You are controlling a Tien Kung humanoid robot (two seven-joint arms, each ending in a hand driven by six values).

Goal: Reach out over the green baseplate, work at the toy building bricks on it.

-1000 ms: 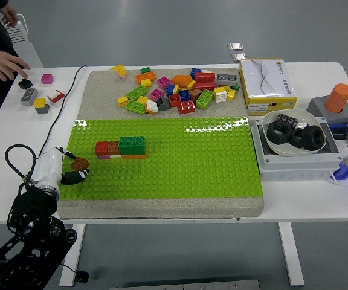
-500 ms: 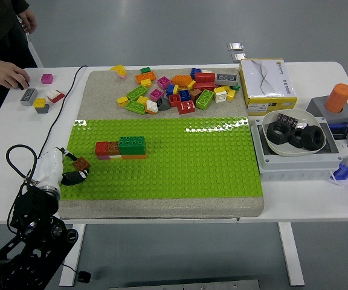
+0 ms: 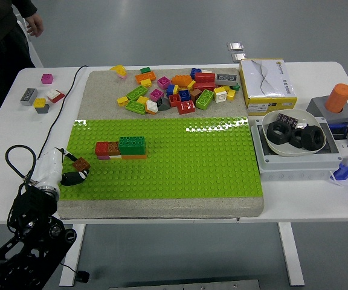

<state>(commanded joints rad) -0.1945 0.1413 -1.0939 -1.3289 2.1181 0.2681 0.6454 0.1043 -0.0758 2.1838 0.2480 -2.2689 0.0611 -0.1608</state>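
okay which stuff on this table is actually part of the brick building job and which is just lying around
Part of the job:
flat green studded baseplate
small stacked brick build
brown brick at the left hand
loose pile of coloured bricks

Lying about:
white bowl of black rings
white-and-yellow cardboard box
orange cylinder
four stray bricks, far left

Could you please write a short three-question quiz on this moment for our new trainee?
1. True or false: the brown brick is held at the left hand, at the green baseplate's left edge.
2. What lies in the white bowl? A) bricks B) black rings C) nothing
3. Which colour is the large brick topping the small assembly on the baseplate?

Key: 1 true; 2 B; 3 green.
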